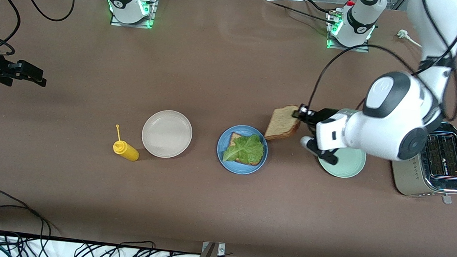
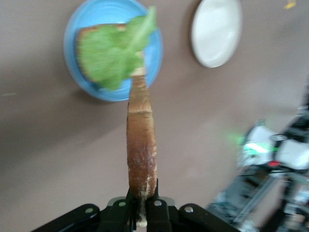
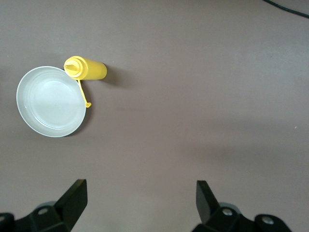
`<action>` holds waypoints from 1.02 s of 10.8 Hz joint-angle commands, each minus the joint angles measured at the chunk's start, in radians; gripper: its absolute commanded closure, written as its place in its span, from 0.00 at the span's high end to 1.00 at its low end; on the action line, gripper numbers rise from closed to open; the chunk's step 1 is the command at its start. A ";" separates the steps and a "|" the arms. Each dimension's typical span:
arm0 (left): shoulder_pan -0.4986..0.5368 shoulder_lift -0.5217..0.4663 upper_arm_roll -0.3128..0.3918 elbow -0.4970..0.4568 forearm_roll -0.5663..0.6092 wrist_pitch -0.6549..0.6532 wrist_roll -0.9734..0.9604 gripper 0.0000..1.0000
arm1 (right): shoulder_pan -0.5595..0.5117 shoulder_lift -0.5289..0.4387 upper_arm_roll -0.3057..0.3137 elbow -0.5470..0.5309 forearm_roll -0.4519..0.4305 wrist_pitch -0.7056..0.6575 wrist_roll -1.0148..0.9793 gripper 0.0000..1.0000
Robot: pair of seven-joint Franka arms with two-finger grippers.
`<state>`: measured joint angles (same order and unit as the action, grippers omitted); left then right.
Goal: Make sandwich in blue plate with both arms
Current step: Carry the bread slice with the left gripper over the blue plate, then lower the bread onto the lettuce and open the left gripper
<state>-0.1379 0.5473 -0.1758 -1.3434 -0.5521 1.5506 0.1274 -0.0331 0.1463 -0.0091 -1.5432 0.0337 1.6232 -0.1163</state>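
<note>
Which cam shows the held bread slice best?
Front view: the bread slice shows its whole face, gripped by the left gripper above the blue plate's edge. Left wrist view shows only its crust edge-on; right wrist view misses it.
</note>
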 commanded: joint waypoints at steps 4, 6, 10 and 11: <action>-0.043 0.239 0.013 0.015 -0.385 0.222 0.188 0.00 | -0.010 -0.021 -0.021 -0.026 -0.043 0.012 -0.020 1.00; -0.045 0.290 0.015 0.010 -0.463 0.279 0.280 0.00 | -0.010 -0.021 -0.037 -0.025 -0.040 0.012 -0.017 1.00; -0.049 0.339 0.015 -0.010 -0.543 0.301 0.441 0.00 | -0.010 -0.019 -0.043 -0.005 -0.041 0.006 -0.014 1.00; -0.046 0.350 0.015 -0.010 -0.543 0.301 0.449 0.00 | -0.010 -0.019 -0.045 -0.005 -0.041 0.006 -0.014 1.00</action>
<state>-0.1796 0.8774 -0.1709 -1.3462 -1.0520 1.8419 0.5085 -0.0390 0.1436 -0.0538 -1.5421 0.0046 1.6254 -0.1243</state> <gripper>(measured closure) 0.903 0.000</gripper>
